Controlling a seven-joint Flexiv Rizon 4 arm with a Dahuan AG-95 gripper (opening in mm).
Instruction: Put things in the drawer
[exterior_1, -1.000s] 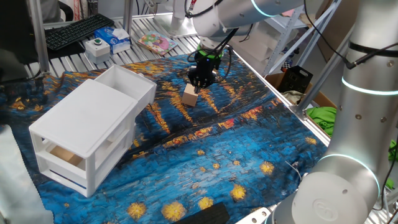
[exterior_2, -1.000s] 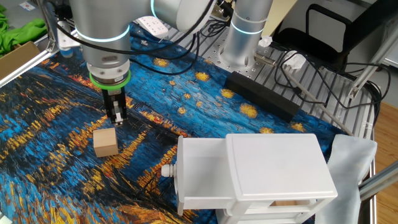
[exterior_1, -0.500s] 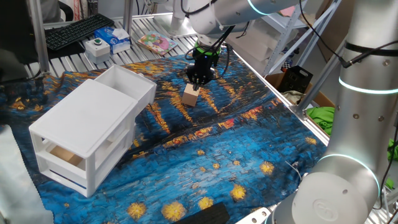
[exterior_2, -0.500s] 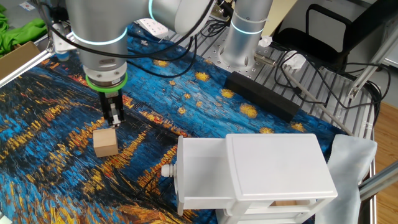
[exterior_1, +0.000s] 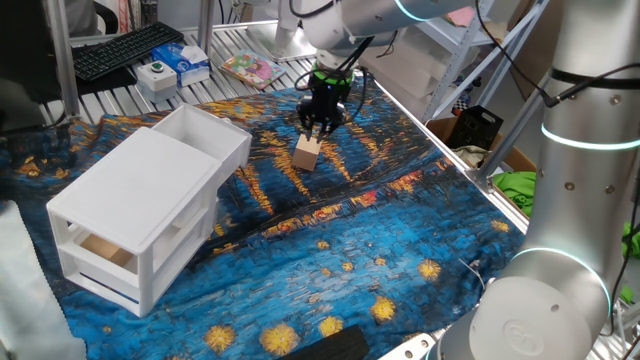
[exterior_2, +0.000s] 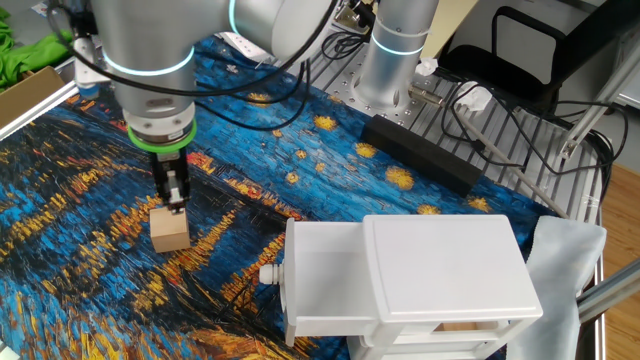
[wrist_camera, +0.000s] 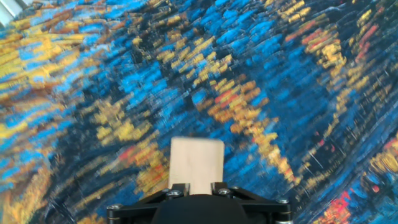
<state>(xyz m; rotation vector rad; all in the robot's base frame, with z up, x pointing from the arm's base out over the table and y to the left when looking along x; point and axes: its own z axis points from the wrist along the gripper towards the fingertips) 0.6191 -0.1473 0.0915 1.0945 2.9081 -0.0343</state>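
Pale tan wood block (exterior_1: 307, 154) sits alone on the blue-and-yellow cloth over the table (exterior_1: 400, 230), near the middle, well apart from the drawer. The claw (exterior_2: 176, 198) hangs right above it, fingertips close to the block's top face — touching or not, can't tell. In the other fixed view the fingers look narrow, near together, not wrapped round the block; in the hand view both fingertips show, with a small gap between them. Nothing is held.

The white cabinet (exterior_2: 420, 290) stands beside the work area with its upper drawer (exterior_1: 205, 135) pulled out and open-topped; a tan shape shows in a lower slot, unclear what.

Step in hand, by my read: line up and grab the block. To do it well — spread the fingers wider than the block first, centre over it (the hand view shows the block (wrist_camera: 196, 163) roughly centred, slightly left), square the fingers to two flat opposite faces, come straight down. The cloth is wrinkled, so a skewed pinch could tip or push the block.
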